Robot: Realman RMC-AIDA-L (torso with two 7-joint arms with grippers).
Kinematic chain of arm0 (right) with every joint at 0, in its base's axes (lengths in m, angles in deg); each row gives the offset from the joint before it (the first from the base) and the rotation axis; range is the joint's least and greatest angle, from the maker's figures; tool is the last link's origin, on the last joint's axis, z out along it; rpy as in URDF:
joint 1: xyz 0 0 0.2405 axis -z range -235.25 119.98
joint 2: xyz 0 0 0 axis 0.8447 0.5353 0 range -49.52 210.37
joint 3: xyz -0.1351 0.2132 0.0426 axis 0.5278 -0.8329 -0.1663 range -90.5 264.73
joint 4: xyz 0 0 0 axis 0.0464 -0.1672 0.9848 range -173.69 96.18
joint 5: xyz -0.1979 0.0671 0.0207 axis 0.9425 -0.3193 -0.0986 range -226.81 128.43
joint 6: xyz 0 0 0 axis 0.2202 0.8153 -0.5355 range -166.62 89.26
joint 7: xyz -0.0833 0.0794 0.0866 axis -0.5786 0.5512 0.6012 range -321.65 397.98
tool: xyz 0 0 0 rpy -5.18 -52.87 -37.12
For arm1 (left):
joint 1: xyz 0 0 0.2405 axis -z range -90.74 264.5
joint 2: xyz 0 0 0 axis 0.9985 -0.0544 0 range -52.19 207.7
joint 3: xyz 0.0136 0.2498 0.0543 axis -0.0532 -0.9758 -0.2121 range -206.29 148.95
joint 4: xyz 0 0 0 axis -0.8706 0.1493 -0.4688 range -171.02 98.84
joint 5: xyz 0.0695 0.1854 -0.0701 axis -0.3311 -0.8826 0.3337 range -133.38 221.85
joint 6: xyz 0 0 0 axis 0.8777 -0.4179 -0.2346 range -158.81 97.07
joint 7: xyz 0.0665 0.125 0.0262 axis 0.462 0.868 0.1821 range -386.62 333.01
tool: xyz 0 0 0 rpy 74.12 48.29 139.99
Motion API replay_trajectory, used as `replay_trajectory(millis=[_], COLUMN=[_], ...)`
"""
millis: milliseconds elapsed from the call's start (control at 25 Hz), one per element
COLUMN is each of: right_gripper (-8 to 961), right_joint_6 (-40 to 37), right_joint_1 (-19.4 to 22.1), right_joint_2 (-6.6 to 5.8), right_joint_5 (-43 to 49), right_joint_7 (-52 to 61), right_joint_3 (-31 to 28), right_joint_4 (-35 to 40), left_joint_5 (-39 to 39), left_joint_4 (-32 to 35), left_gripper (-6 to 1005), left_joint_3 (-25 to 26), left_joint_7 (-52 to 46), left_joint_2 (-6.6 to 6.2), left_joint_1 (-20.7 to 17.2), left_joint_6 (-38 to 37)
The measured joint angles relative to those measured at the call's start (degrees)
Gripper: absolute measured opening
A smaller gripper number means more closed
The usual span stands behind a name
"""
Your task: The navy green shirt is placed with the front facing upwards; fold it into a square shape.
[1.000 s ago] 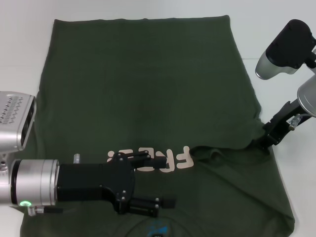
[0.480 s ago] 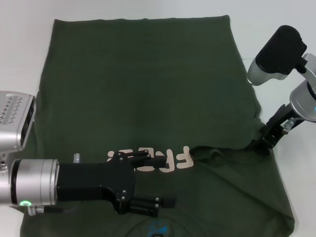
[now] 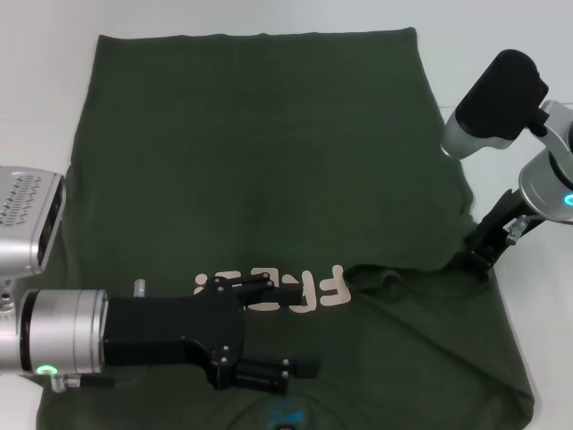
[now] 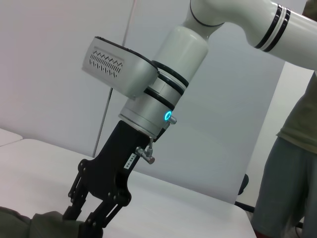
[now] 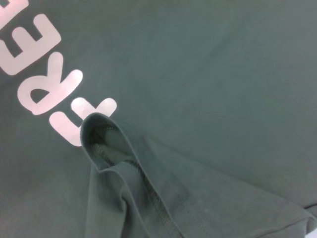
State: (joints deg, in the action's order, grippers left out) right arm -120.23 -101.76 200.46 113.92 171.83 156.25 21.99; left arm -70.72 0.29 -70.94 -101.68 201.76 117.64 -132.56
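Note:
The navy green shirt (image 3: 260,161) lies spread on the white table, its pale letters (image 3: 309,288) showing near the front. A sleeve fold (image 5: 106,144) lies doubled over beside the letters. My left gripper (image 3: 300,330) hovers open above the printed area, with nothing between its fingers. At the shirt's right edge, by the fold, my right gripper (image 3: 466,258) points down with its tips at the cloth. In the left wrist view the right gripper (image 4: 84,220) has its fingers apart, right at the green fabric (image 4: 39,225).
White table (image 3: 36,107) surrounds the shirt on the left, far and right sides. The shirt's lower part runs out of the head view. A person (image 4: 292,163) stands beyond the table in the left wrist view.
My right arm has swung left and its gripper has edged inward to the shirt's right edge. The cloth and the left arm have not moved.

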Motion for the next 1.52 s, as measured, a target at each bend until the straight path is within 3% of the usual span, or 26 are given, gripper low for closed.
replay_trajectory(millis=[200,760,1520], right_gripper=[291,32,35], right_joint_6=[0.51,4.43,14.3], right_joint_1=[-0.29,-0.54,-3.16], right_joint_2=[0.05,0.02,0.05], right_joint_5=[-0.02,-0.28,-4.11], right_joint_7=[0.12,2.62,7.53], right_joint_3=[0.48,0.38,0.53], right_joint_4=[-0.89,0.19,-3.05], left_joint_5=[0.0,0.0,0.53], left_joint_4=[-0.19,-0.17,-0.17], left_gripper=[933,933,932], left_joint_3=[0.05,0.09,0.15], left_joint_7=[0.0,0.09,0.81], left_joint_2=[0.0,0.0,0.09], left_joint_1=[-0.03,-0.18,-0.45], left_joint_6=[0.1,0.38,0.55])
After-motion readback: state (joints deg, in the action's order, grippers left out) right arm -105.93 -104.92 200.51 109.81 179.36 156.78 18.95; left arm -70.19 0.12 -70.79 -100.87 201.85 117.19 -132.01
